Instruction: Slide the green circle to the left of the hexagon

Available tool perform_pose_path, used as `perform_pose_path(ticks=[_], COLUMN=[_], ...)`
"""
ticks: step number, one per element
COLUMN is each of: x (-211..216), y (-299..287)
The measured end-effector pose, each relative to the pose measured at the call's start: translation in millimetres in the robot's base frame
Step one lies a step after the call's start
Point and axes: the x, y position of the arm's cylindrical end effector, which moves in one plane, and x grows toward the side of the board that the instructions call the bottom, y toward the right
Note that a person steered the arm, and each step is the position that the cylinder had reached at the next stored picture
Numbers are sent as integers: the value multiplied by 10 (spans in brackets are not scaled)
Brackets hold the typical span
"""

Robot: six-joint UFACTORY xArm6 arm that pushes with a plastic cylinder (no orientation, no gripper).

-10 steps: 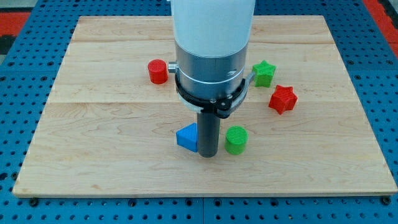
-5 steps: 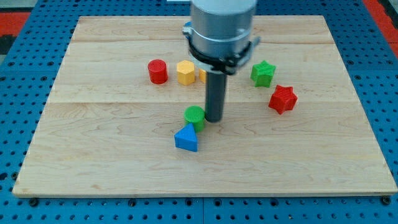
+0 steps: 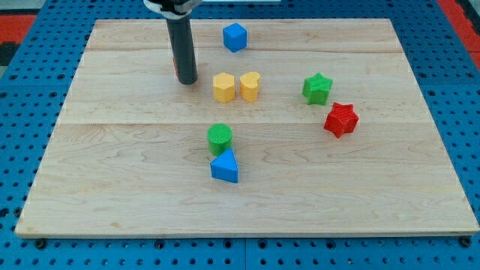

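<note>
Eight blocks show on the bench (image 3: pixel 112 187), and my tip (image 3: pixel 187 81) is planted in the upper left of the frame, just to the left of the yellow hexagon (image 3: pixel 223 87). There is no gripper here to call wide or narrow — only the dark rod, and it is holding nothing. A sliver of a red block (image 3: pixel 176 66) peeks out from behind the rod; its shape cannot be made out. The green circle (image 3: pixel 220 136) sits near the middle of the frame, below the yellow hexagon and well apart from my tip. Touching its lower edge is the blue triangle (image 3: pixel 225 167). Just right of the hexagon stands a yellow heart (image 3: pixel 250 86) — the two are close, a narrow gap between. Further right are the green star (image 3: pixel 317 88) and, lower, the red star (image 3: pixel 341 119). A blue cube (image 3: pixel 235 37) rests near the top edge.
</note>
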Motion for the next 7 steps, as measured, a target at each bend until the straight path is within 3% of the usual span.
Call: perform_pose_path(ticks=[1,3,4,5,6,7], x=[128,1476,1880,1859,1482,1150], y=[-89,-71,504,933,863,408])
